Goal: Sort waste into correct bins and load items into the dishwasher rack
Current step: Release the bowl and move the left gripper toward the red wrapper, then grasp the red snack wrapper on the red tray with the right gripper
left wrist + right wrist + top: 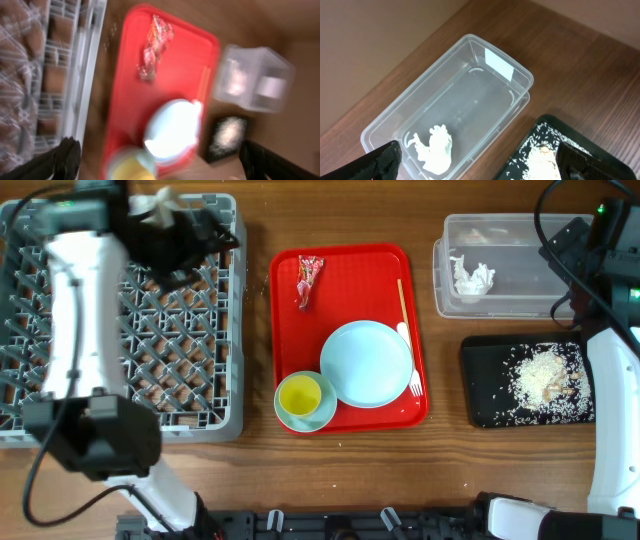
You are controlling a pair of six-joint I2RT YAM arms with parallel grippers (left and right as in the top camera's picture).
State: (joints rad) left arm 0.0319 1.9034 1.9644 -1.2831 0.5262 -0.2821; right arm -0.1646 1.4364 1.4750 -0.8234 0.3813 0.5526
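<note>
Inside clear tub (470, 100), tissue (434, 147); on black tray (478, 395), rice (540, 375).

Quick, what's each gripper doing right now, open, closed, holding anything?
Left gripper: open, holding nothing.
Right gripper: open, holding nothing.

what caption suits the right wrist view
Open right gripper over clear tub holding a crumpled white tissue; rice crumbs on the black tray beside it

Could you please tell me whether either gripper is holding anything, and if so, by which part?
Nothing is held: the left gripper and the right gripper both stand open with nothing between their fingers.
</note>
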